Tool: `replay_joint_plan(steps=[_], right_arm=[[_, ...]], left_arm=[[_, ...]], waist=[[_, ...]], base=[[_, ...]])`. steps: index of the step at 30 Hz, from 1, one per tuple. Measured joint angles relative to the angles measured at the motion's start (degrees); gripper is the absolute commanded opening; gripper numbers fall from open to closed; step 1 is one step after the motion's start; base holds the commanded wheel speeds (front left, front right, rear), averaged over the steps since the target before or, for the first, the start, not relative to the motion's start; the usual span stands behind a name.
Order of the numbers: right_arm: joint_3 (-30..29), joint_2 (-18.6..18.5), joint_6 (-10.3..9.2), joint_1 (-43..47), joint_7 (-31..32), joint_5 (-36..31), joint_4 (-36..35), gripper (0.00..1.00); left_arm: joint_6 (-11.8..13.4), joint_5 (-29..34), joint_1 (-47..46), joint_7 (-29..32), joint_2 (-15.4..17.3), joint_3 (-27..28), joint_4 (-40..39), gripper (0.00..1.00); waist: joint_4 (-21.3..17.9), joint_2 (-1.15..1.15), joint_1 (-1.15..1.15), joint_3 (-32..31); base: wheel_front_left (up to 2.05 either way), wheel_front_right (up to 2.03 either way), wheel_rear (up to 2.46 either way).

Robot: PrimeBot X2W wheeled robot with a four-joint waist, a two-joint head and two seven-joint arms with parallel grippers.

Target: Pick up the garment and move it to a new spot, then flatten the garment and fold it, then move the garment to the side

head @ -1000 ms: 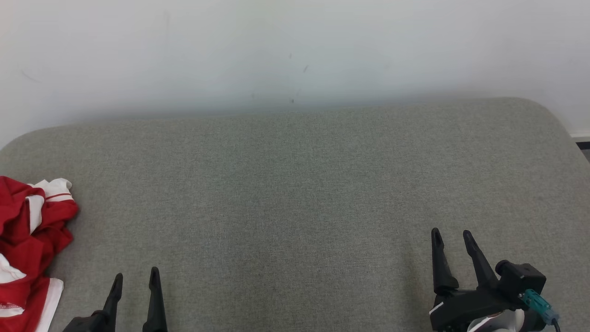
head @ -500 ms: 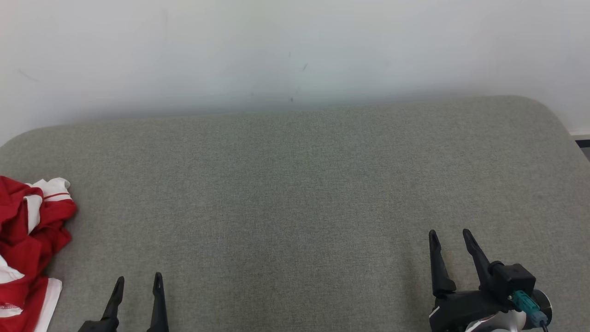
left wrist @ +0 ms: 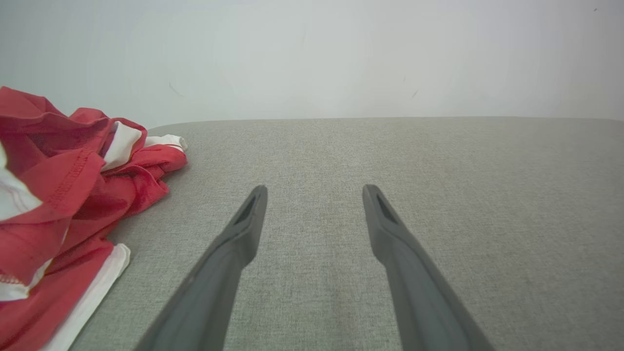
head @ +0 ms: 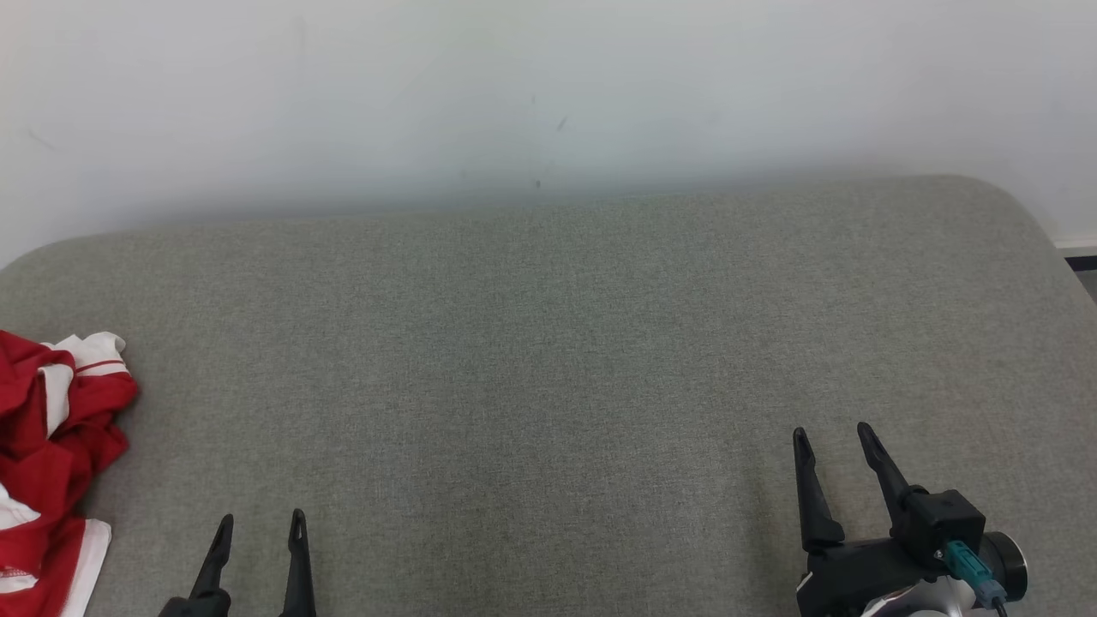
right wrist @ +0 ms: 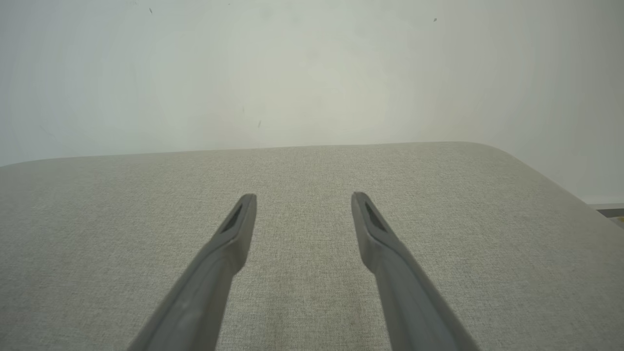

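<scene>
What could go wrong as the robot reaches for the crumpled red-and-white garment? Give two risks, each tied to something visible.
1. The garment lies in a bunched heap, so the open fingers of the left gripper might pinch several layers, hampering flattening.
2. It sits at the far left of the grey upholstered surface, partly cut off in the head view and far from the right gripper, so a two-armed lift may be awkward.

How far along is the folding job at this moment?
Done: nothing; the garment lies crumpled at the left edge of the cushion. In hand: nothing; the left gripper and right gripper are open and empty, apart from it. Left: pick it up, move, flatten, fold, set aside.
</scene>
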Motion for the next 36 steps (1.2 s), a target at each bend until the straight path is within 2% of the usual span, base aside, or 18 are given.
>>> replay_joint_plan(steps=[21, 29, 34, 36], right_arm=[[-0.75, 0.20, 0.00, 0.21, 0.00, -0.49, -0.49, 1.00], [-0.16, 0.11, 0.00, 0.32, -0.01, -0.49, -0.62, 1.00], [0.48, 0.02, 0.00, 0.41, -0.01, -0.48, -0.48, 1.00], [0.99, 0.04, 0.01, 0.44, -0.01, -0.47, -0.26, 1.00]], left_arm=[[0.18, -0.35, 0.00, 0.00, 0.00, -0.32, -0.03, 1.00], [0.75, -0.59, 0.01, 0.01, 0.00, -0.45, -0.22, 1.00], [1.09, -0.71, 0.26, 0.01, -0.01, -0.21, -0.22, 1.00], [1.15, -1.07, 0.65, 0.00, 0.04, 0.41, -0.19, 1.00]], waist=[[1.10, 0.00, 0.00, 0.13], [5.11, 0.00, 0.00, 0.34], [9.03, 0.00, 0.00, 0.50], [11.80, 0.00, 0.00, 0.58]], base=[[0.00, 0.00, 0.00], [0.00, 0.00, 0.00], [0.00, 0.00, 0.00], [0.00, 0.00, 0.00]])
